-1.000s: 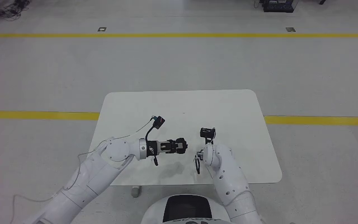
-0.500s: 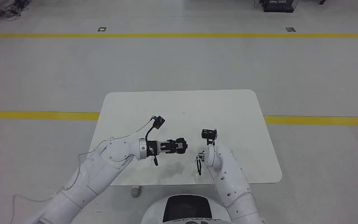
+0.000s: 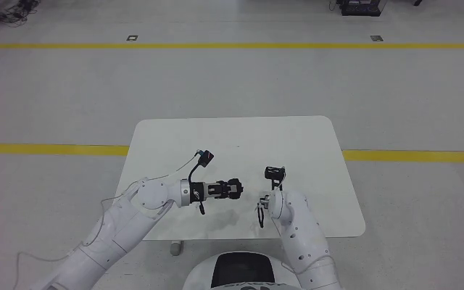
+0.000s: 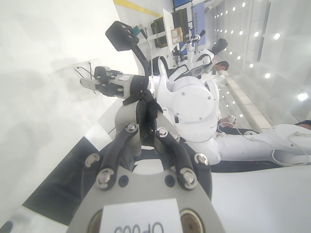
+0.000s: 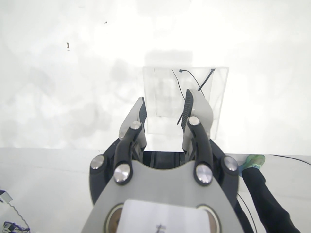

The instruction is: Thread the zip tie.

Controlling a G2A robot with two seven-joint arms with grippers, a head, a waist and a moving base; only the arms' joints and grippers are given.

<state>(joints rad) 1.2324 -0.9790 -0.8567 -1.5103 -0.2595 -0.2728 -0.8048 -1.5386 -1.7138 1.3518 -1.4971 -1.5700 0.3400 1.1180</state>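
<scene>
White table (image 3: 304, 138) on my top view: the left gripper (image 3: 235, 188) sits just toward 6 o'clock of its centre, with the right arm (image 3: 290, 217) at that gripper's 4 o'clock. On the left wrist view, its fingers are pressed together. On the right wrist view, the right gripper (image 5: 165, 98) is partly open over a clear plate (image 5: 155, 86), where the black zip tie (image 5: 206, 79) lies.

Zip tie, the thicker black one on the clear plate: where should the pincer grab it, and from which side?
Probably mid-strap, from straight above. The zip tie lies flat and slanted on the clear plate, offering no raised edge from the side; the open right pincer above it would want its pads set across the strap's width.
</scene>
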